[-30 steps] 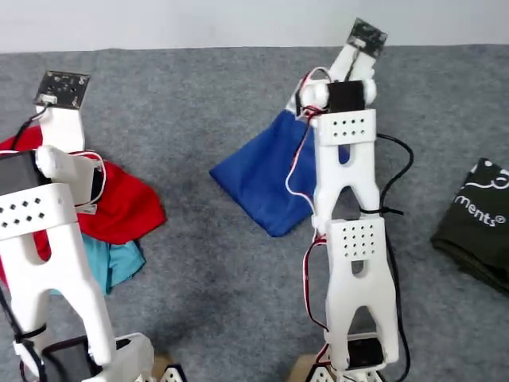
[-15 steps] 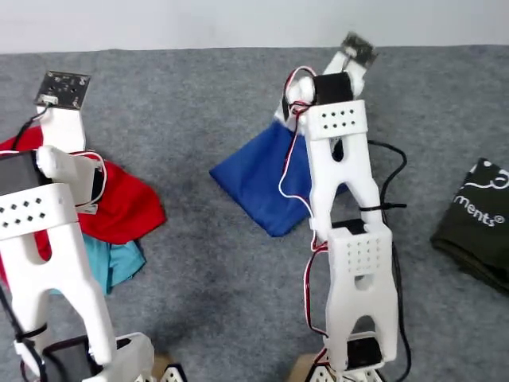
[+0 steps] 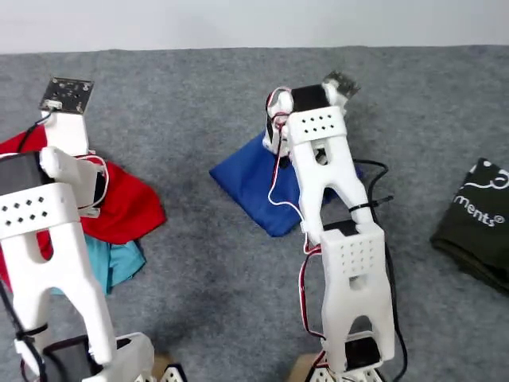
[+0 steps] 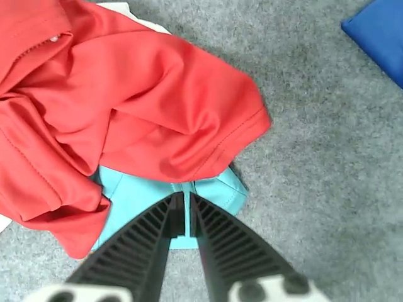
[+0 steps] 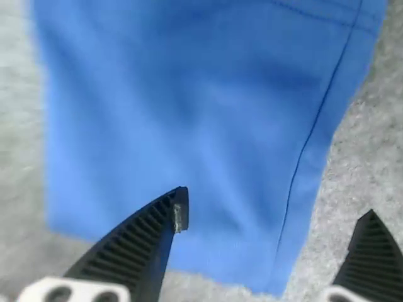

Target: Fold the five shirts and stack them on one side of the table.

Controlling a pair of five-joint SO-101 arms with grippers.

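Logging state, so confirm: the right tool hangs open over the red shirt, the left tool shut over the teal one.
Wrong shirt: the right tool hangs open over the blue shirt, as the right wrist view shows. The rest stands.

On the table [image 3: 183, 87], the left arm [image 3: 48, 239] stands at the near left corner and the right arm [image 3: 350, 270] rises from the middle of the front edge. Two shirts lie at the left side, partly beneath the left arm: the top shirt [image 3: 127, 203] rests on the lower shirt [image 3: 123, 263], whose near edge sticks out toward the front. The left gripper [image 4: 182, 202] hangs over that exposed edge. The centre shirt [image 3: 246, 179] lies well apart to the right, partly under the right arm, with the right gripper [image 5: 275, 211] over it. The far-right shirt [image 3: 477, 227] sits at the table's right edge, apart from the rest.
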